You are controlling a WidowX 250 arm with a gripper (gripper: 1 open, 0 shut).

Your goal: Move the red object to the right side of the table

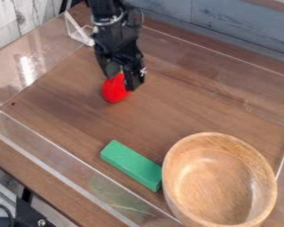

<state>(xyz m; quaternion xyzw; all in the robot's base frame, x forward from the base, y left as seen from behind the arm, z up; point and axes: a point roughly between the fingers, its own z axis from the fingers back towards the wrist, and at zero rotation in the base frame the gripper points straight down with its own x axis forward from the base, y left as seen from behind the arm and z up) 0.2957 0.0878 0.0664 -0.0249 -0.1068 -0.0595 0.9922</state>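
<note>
Directly beneath the black robot pincer (pixel 121 78), its jaws spread wide, lies the small red strawberry-shaped toy (pixel 114 89) on the dark wood-grain table (pixel 216 97).

The gripper (pixel 120 77) covers the upper part of the red object (pixel 114 90); its green top cannot be seen, and contact between fingers and toy cannot be judged. The arm is cut off at the top edge. The wooden bowl (pixel 220 182), at the table's (pixel 216 93) near right corner, is cropped by the bottom edge.
</note>
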